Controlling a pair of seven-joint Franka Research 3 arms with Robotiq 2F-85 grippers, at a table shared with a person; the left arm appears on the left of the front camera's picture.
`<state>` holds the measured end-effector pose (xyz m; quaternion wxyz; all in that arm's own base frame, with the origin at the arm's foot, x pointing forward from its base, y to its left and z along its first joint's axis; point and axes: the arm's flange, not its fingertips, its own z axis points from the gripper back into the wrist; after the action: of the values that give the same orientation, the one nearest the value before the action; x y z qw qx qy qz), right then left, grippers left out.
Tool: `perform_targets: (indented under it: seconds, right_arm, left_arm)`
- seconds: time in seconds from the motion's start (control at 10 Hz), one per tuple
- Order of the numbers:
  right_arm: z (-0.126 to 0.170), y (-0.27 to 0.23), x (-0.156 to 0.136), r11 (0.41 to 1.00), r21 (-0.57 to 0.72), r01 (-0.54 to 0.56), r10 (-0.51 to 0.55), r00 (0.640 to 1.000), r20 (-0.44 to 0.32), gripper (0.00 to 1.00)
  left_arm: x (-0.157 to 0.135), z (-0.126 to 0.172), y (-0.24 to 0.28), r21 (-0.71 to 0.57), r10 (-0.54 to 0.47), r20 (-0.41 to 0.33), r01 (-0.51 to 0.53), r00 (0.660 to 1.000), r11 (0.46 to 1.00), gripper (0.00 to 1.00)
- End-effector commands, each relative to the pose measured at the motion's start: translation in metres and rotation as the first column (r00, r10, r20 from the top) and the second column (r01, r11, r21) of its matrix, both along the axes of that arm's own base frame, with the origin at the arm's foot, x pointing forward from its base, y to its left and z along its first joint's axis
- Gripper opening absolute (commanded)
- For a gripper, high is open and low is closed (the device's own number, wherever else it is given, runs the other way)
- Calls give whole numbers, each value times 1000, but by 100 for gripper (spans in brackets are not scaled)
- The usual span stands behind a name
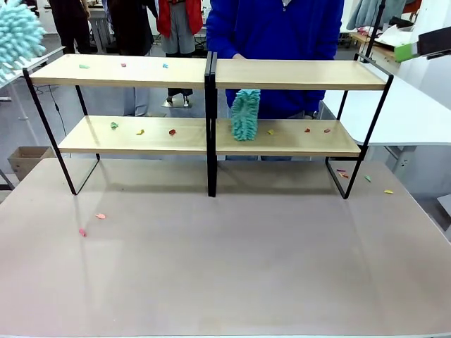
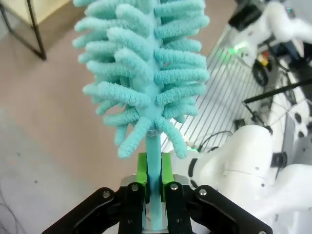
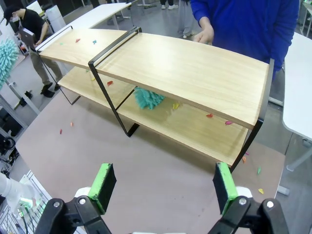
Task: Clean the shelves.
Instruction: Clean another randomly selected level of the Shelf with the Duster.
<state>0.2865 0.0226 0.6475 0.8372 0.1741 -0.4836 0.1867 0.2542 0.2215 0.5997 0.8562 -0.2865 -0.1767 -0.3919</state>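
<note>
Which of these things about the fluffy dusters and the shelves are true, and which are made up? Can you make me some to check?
1. The left gripper is shut on the handle of a fluffy teal duster. True.
2. The right gripper holds a duster too. False: its jaws stand open with nothing between them.
3. A second teal duster is between the two boards of the shelves, just right of the central upright. True.
4. The top right board is full of scraps. False: it is bare.
5. Small coloured scraps lie on the tabletop. True.
</note>
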Motion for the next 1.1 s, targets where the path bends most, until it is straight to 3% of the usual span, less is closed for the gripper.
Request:
perform_targets:
  seconds: [0.0, 0.1, 0.8, 1.0]
  right_arm:
    - [0, -1, 0, 1000, 5, -1, 1, 1000, 1, 100]
    - [0, -1, 0, 1000, 5, -1, 1, 1000, 1, 100]
    - [0, -1, 0, 1000, 5, -1, 1, 1000, 1, 100]
    - [0, -1, 0, 1000, 5, -1, 1, 1000, 1, 100]
  left_arm:
    - [9, -6, -25, 16, 25, -51, -24, 998, 1000, 12]
    - [13, -3, -31, 10, 9, -32, -8, 999, 1000, 12]
    - [34, 4, -88, 135, -112, -92, 124, 989, 983, 12]
    - [39, 45, -122, 189, -87, -97, 104, 991, 976, 12]
